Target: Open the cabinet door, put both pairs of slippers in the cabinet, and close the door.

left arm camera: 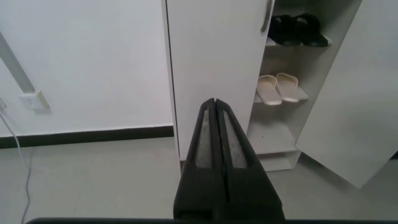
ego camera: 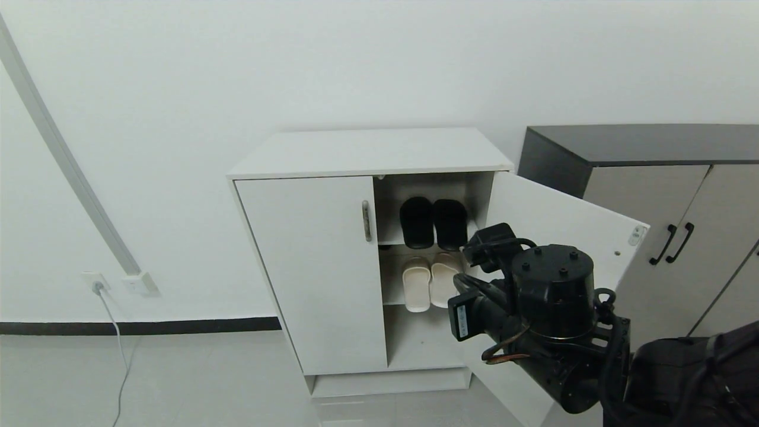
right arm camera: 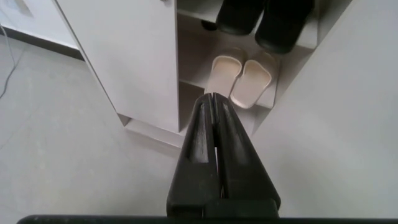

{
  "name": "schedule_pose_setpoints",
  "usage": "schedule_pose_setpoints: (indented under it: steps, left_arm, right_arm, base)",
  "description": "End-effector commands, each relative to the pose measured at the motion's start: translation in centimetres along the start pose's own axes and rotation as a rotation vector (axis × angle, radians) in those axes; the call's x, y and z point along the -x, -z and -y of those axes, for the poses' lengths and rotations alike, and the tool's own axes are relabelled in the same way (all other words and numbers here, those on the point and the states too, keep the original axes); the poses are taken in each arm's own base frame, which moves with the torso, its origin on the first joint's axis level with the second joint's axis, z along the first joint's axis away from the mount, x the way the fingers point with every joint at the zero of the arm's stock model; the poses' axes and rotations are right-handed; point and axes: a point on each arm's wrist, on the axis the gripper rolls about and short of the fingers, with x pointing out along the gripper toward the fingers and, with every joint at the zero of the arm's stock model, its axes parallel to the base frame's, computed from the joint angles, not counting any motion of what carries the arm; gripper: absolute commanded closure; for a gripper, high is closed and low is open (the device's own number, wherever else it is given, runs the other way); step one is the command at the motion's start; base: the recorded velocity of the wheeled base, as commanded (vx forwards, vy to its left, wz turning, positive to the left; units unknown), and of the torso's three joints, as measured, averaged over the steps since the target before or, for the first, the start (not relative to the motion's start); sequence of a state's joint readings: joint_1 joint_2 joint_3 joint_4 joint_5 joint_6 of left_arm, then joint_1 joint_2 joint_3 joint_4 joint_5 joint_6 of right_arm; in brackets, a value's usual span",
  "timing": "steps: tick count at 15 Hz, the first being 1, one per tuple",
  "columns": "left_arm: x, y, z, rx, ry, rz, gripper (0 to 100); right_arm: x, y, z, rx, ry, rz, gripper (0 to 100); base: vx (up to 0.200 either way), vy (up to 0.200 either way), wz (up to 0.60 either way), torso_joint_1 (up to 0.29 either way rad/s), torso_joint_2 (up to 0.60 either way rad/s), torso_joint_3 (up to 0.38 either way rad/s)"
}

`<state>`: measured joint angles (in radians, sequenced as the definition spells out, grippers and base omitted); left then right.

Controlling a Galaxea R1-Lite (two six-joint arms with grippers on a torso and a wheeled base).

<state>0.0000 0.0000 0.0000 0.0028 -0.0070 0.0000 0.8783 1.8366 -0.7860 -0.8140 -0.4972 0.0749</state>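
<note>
The white cabinet (ego camera: 367,154) has its left door (ego camera: 314,267) closed and its right door (ego camera: 563,219) swung open. A pair of black slippers (ego camera: 433,222) rests on the upper shelf, and a pair of white slippers (ego camera: 427,281) on the shelf below. My right arm (ego camera: 533,296) is in front of the open door. From the wrist, my right gripper (right arm camera: 213,96) is shut with nothing in it and points at the white slippers (right arm camera: 239,74) under the black slippers (right arm camera: 264,18). My left gripper (left arm camera: 214,102) is shut and holds nothing, low before the closed door, with the white slippers (left arm camera: 281,88) off to one side.
A grey cabinet (ego camera: 652,178) with a dark top stands close to the right, just behind the open door. On the left wall are a socket (ego camera: 98,284) with a hanging cable and a slanted conduit. Bare floor (ego camera: 178,379) stretches left of the cabinet.
</note>
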Motion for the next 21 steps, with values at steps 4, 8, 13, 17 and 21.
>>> schedule_pose_setpoints:
  steps: [4, 8, 13, 17, 21]
  left_arm:
    - [0.00, 0.00, 0.00, 0.000, -0.001, 0.000, 100]
    - [0.00, 0.00, 0.00, 0.000, -0.001, 0.000, 100]
    - [0.00, 0.00, 0.00, 0.000, -0.001, 0.000, 100]
    - [0.00, 0.00, 0.00, 0.000, -0.001, 0.000, 100]
    - [0.00, 0.00, 0.00, 0.000, -0.001, 0.000, 100]
  right_arm:
    - [-0.17, 0.32, -0.15, 0.005, -0.002, -0.009, 100]
    - [-0.17, 0.32, -0.15, 0.004, -0.002, -0.009, 100]
    - [-0.14, 0.35, -0.07, 0.006, 0.000, -0.010, 100]
    - [-0.04, 0.69, -0.01, 0.016, -0.005, -0.011, 100]
    - [-0.10, 1.17, 0.00, 0.036, -0.005, -0.005, 100]
  base:
    - [0.000, 0.000, 0.00, 0.194, -0.50, -0.312]
    - [0.000, 0.000, 0.00, 0.212, -0.53, -0.320]
    - [0.000, 0.000, 0.00, 0.242, -0.57, -0.327]
    - [0.000, 0.000, 0.00, 0.220, -0.52, -0.279]
    - [0.000, 0.000, 0.00, 0.008, -0.02, -0.013]
